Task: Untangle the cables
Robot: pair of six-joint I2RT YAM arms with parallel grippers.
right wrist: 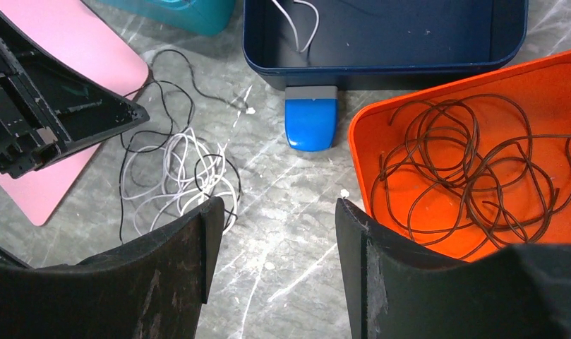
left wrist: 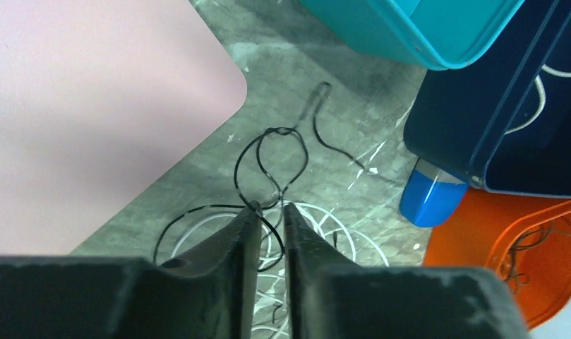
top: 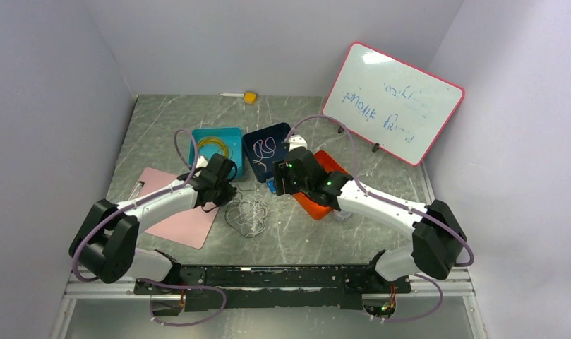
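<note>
A tangle of thin white and dark cables [top: 248, 212] lies on the grey table between the arms; it also shows in the right wrist view [right wrist: 176, 169]. My left gripper [left wrist: 272, 207] sits low at the tangle's upper left edge [top: 229, 189]. Its jaws are closed to a narrow gap, with a dark cable [left wrist: 238, 173] lying over the left fingertip and running into the gap. White loops [left wrist: 344, 223] lie under it. My right gripper [right wrist: 275, 201] is open and empty above bare table, between the tangle and the orange bin [right wrist: 360, 127].
The orange bin holds brown-red cables [right wrist: 452, 162]. A navy bin [right wrist: 381, 67] holds a white cable, with a small blue object [right wrist: 310, 120] at its front. A teal bin [top: 233, 134] holds a yellow cable. A pink mat [top: 187, 219] lies at the left and a whiteboard [top: 392, 102] at the back right.
</note>
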